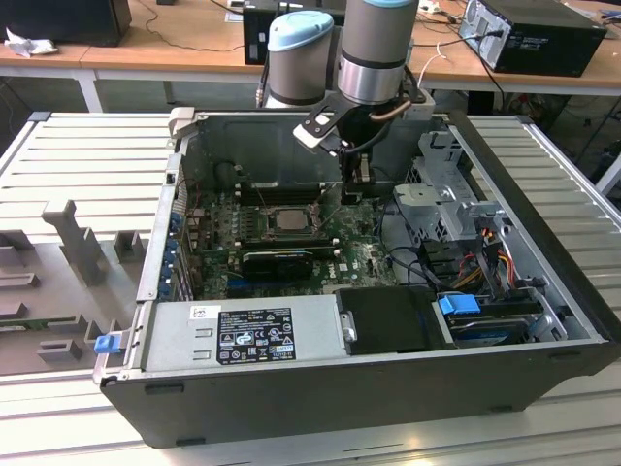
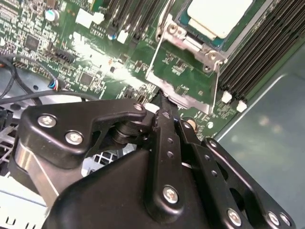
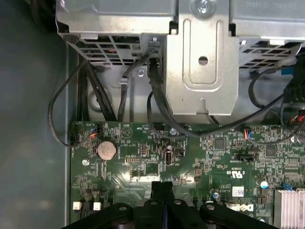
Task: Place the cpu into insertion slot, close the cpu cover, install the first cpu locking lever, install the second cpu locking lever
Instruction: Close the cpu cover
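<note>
I judge the cpu (image 2: 219,16) already seated in the insertion slot (image 2: 209,42), silver face up; so closing the cpu cover (image 2: 188,98) looks like the step in hand. The cover lies flipped open beside the slot, green board (image 2: 183,71) showing through its window; the gripper (image 2: 163,106) has its jaws pressed together on nothing, tips at the cover's far edge, touching or just short, I cannot tell. Closing calls for swinging that plate over without nudging the chip. Count: 1 cpu, 1 slot, 1 cover, 1 gripper; the levers I cannot count.
</note>
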`<state>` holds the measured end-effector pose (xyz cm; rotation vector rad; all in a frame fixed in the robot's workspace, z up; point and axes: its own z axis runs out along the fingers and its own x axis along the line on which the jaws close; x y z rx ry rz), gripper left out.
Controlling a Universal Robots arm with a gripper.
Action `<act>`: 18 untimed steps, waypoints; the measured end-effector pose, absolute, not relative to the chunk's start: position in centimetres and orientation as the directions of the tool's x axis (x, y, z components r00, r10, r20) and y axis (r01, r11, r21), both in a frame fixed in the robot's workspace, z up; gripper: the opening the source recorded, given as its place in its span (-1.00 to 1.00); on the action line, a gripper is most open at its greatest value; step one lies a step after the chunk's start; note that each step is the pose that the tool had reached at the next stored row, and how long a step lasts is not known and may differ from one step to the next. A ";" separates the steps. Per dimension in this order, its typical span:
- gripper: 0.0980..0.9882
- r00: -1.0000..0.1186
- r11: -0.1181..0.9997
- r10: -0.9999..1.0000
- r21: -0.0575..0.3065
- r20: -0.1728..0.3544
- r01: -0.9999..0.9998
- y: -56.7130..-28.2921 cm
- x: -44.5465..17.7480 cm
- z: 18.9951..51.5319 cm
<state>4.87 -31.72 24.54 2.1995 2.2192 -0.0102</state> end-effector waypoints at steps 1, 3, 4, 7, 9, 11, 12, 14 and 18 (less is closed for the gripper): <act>-0.98 -0.009 0.009 1.000 0.007 -0.017 1.000 -31.7 4.7 24.5; -0.98 -0.009 0.009 1.000 0.007 -0.017 1.000 -31.7 4.4 24.5; -0.98 -0.009 0.009 1.000 0.007 -0.017 1.000 -31.7 4.3 24.5; -0.98 -0.009 0.009 1.000 0.007 -0.017 1.000 -31.7 3.8 24.5; -0.98 -0.009 0.009 1.000 0.007 -0.017 1.000 -31.7 3.4 24.5; -0.98 -0.009 0.009 1.000 0.007 -0.017 1.000 -31.7 3.3 24.5; -0.98 -0.009 0.009 1.000 0.007 -0.017 1.000 -31.7 3.2 24.5; -0.98 -0.009 0.009 1.000 0.007 -0.017 1.000 -31.7 2.9 24.5; -0.98 -0.009 0.009 1.000 0.007 -0.017 1.000 -31.7 2.3 24.5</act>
